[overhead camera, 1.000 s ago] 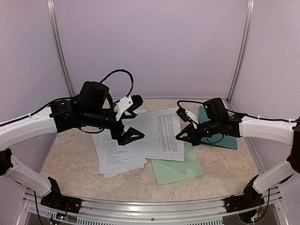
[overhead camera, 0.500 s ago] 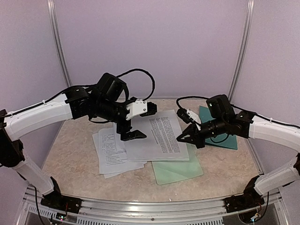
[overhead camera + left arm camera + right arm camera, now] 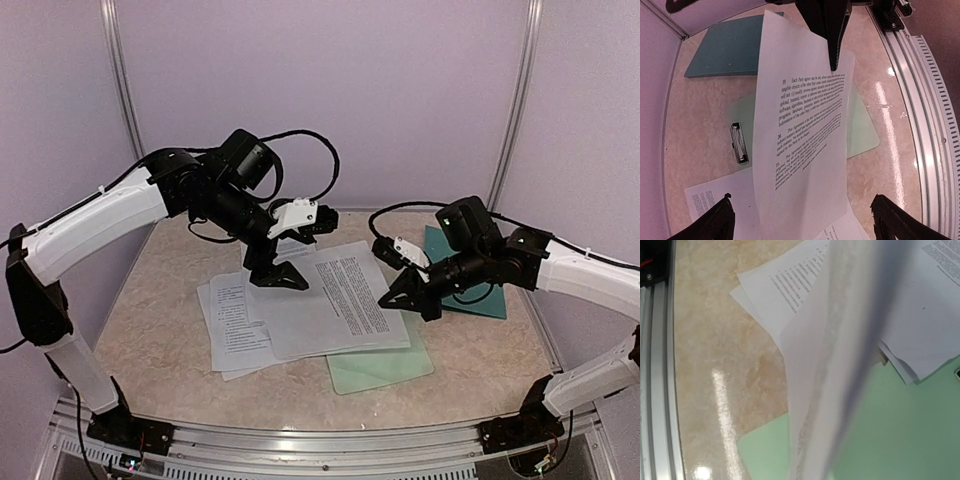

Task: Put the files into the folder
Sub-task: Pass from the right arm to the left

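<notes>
Near edge: metal rail (image 3: 320, 440), then the marbled surface (image 3: 160, 340).

Pale mint clipboard (image 3: 385, 365) lies flat nr centre-right, its far part under paper. Its silver clip (image 3: 739, 144) shows in the left wrist view just beside the lifted sheet.

Left of it is a loose stack of files (image 3: 235, 330), slightly fanned, long axis approx near-to-far.

Over the stack and clipboard is one printed sheet (image 3: 330, 310), long axis running L-R, from left pincer toward right pincer. Text lines cross its short way. In the left wrist view para. 19 sits toward the right pincer and 21 toward the left one. Its right short edge is raised off the clipboard; the rest sags down onto the stack.

Left pincer (image 3: 280, 278): fingers spread wide, pointing down just above the sheet's left end, gripping nothing.

Right pincer (image 3: 390, 298): pressed together, pinching the sheet's right short edge.

Farthest, behind the right pincer: dark teal folder (image 3: 490, 303), flat and shut at far right, partly hidden by the arm, long axis approx near-to-far, crosswise to the sheet. No paper in it.
</notes>
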